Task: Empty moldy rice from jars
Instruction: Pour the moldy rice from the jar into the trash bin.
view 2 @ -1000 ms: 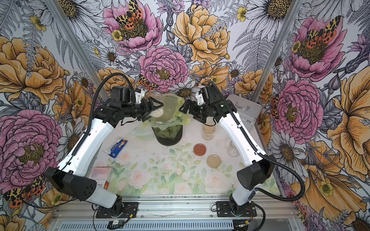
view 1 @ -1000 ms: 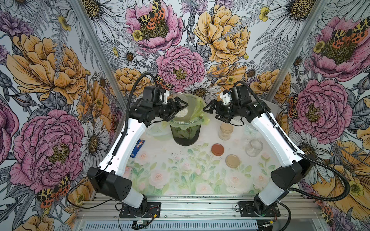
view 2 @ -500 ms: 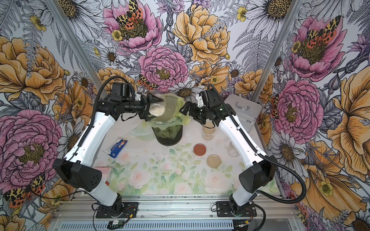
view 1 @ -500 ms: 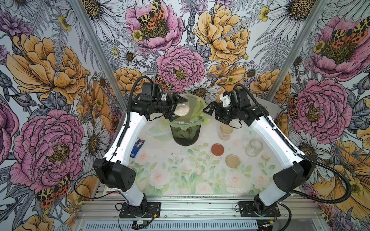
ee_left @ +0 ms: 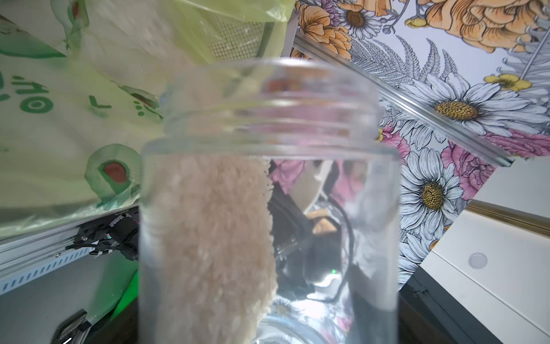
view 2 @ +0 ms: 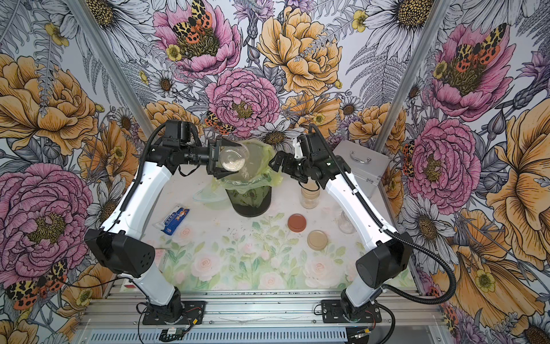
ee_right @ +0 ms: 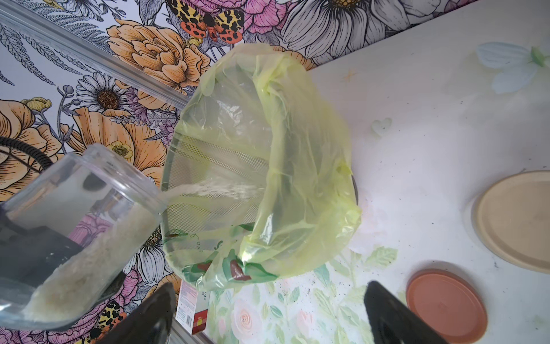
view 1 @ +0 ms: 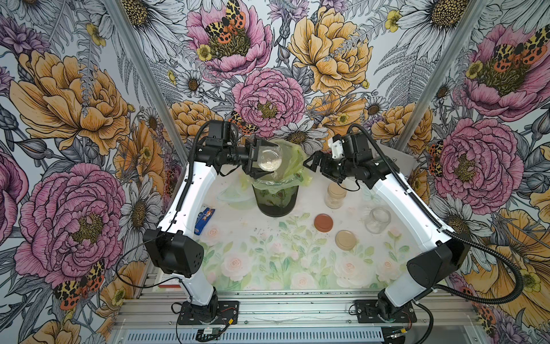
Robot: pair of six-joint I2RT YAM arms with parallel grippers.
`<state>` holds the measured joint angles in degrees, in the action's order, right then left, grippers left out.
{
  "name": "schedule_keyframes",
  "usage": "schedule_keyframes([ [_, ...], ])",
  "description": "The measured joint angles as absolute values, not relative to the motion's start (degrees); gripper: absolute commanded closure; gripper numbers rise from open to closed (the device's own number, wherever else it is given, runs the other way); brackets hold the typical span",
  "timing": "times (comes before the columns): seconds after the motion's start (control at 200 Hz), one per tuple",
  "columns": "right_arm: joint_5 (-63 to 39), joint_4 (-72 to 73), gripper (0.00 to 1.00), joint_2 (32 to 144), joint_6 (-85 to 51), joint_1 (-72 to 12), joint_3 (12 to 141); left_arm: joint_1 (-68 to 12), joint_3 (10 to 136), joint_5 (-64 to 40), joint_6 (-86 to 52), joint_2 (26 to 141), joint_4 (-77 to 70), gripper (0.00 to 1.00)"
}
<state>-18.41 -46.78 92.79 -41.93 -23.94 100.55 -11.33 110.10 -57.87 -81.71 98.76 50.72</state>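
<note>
Where the floral table (view 1: 268, 256) runs back toward the wall, you have the dark bin (view 1: 275, 202) standing upright. It is lined with a yellow-green bag (view 1: 294, 158) whose rim flares above it. Your left gripper (view 1: 258, 160) hangs just above that rim, jaws clamped on the sides of the held jar (view 1: 269, 159). That jar is tipped well over, with its open mouth toward the bag. Your right gripper (view 1: 312, 164) hovers on the other side of the bin, near the bag but apart from it, jaws spread wide and holding nothing. The right wrist view shows its fingers (ee_right: 148, 315) with only bag and table between them.

On the right arm's side of the table stands the lidded jar (view 1: 335, 195), capped in beige and filled with pale grains. Nearer the front is the empty jar (view 1: 377, 219), open and upright. In front of the lidded jar lie the reddish-brown lid (view 1: 323, 222) and, just beside it, the beige lid (view 1: 345, 239), both flat.

The moldy rice (ee_left: 214, 238) lies banked along the lower wall of the held jar. A thin stream (ee_right: 214, 187) of it runs from the mouth into the bag.
</note>
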Motion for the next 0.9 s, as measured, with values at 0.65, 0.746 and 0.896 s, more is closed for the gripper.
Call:
schedule_keyframes([
  [0.65, -11.5, -43.8, 0.0, 92.7, -28.3, -28.6, 99.0, -9.1, 122.7, -70.8, -95.5, 110.6, 49.2, 1.0],
  [0.746, -9.6, -42.7, 0.0, 92.7, -24.6, -29.3, 99.0, -8.8, 124.2, -71.5, -97.4, 111.9, 49.3, 1.0],
  [0.896, -7.2, -39.6, 0.0, 91.9, -19.3, -30.2, 98.2, -8.4, 126.3, -71.5, -99.7, 112.8, 49.2, 1.0],
])
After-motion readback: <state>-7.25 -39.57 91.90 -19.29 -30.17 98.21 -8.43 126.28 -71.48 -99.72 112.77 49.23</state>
